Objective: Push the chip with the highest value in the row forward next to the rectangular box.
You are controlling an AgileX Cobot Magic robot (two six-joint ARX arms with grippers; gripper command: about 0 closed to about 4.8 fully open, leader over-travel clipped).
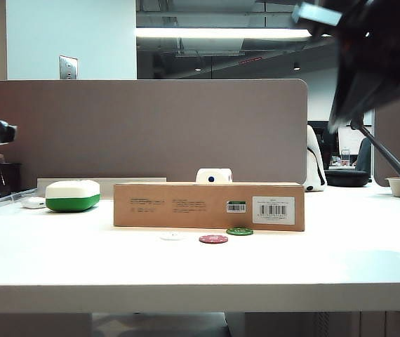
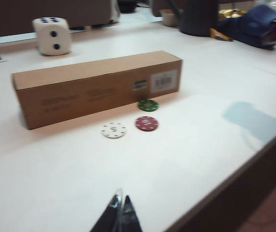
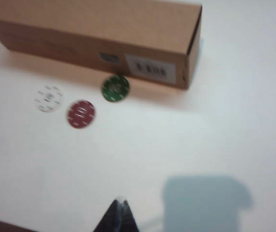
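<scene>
Chips on a white table [image 1: 60,260], three of them, in front of a long brown box [image 1: 186,203] lying lengthwise across the middle. Green chip [image 1: 239,231] sits farther back than the other two, just beside the box's near face below the small green-and-white sticker [image 1: 236,206], close to the barcode label [image 1: 273,210]; from the exterior view I cannot tell whether it touches the cardboard, and the right wrist view shows it in the box's shadow, very near. Red chip [image 1: 213,239] lies nearer and slightly left of the green one, white chip [image 1: 172,236] further left again, both apart from the box. Same layout in the left wrist view: green chip [image 2: 148,105] by the box [image 2: 80,84], red [image 2: 146,123] and white [image 2: 114,130] a step nearer. Right wrist view agrees, green [image 3: 115,88] against the box [image 3: 104,29] shadow, red [image 3: 81,114], white [image 3: 49,98]. Left gripper [image 2: 120,215] hangs above bare tabletop near the front edge, well clear of the chips, fingertips drawn together to a point, nothing between them. Right gripper [image 3: 119,217] likewise over empty table on the near side, well apart from the chips, tips closed together and holding nothing. From outside, the right arm [image 1: 375,56] is raised high at upper right, blurred. White-and-green case [image 1: 73,195] rests far left; a large die [image 2: 52,35] stands behind the box.
</scene>
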